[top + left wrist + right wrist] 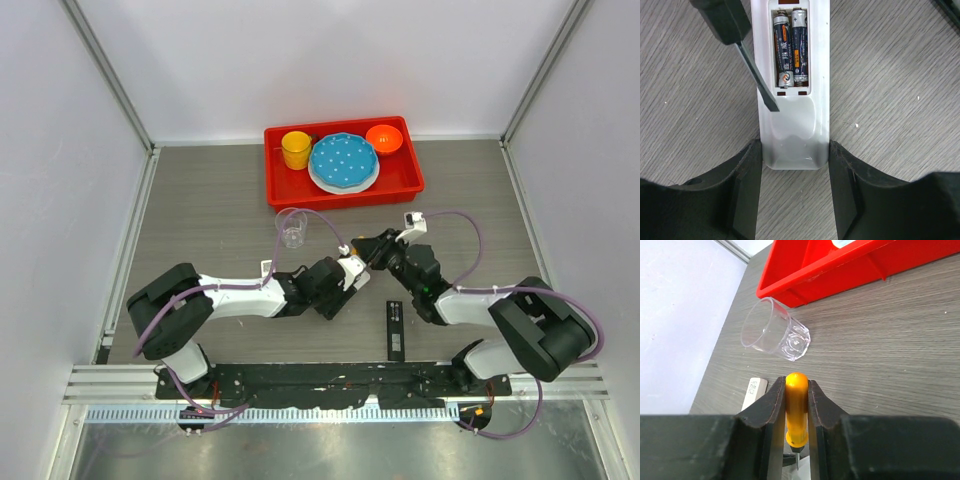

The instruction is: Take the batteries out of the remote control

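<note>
A white remote control [795, 130] lies on the table with its battery compartment open. Two dark batteries with orange bands [783, 50] [800, 47] sit side by side in it. My left gripper [795, 150] is shut on the remote's near end, one finger against each side. My right gripper [797, 385] is shut on an orange-handled screwdriver [796, 410]. The screwdriver's blade [758, 77] slants down, and its tip hovers over the remote just below the compartment's left corner. From above, both grippers meet mid-table [362, 262].
A clear glass [292, 228] stands just behind the grippers. A red tray [400, 180] at the back holds a yellow cup, a blue plate and an orange bowl. A black remote [395, 330] lies near the front edge. A small white flat piece [754, 390] lies left of the grippers.
</note>
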Robot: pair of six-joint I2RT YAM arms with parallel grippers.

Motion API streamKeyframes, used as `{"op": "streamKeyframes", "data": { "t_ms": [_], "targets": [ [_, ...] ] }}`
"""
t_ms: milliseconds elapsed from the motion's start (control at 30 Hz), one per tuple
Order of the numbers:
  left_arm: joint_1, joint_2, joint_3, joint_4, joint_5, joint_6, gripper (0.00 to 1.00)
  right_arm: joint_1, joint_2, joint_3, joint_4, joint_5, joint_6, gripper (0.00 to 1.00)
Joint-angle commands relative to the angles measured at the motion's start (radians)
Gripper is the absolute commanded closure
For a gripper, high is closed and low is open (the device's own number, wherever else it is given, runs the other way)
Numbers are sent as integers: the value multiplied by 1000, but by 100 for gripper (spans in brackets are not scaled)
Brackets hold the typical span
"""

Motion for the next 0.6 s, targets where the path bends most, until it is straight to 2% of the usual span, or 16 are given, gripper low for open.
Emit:
{"op": "streamKeyframes", "data": {
  "t_ms": [0,367,567],
  "targets": [
    [0,20,-7,-31,21,1,100,2,-40,3,41,-34,64,99],
    [2,-1,-21,-23,11,-2,100,2,-143,21,-127,162,-111,99],
    [3,2,-18,-22,17,-2,100,2,-129,52,-150,224,-191,99]
  ]
}}
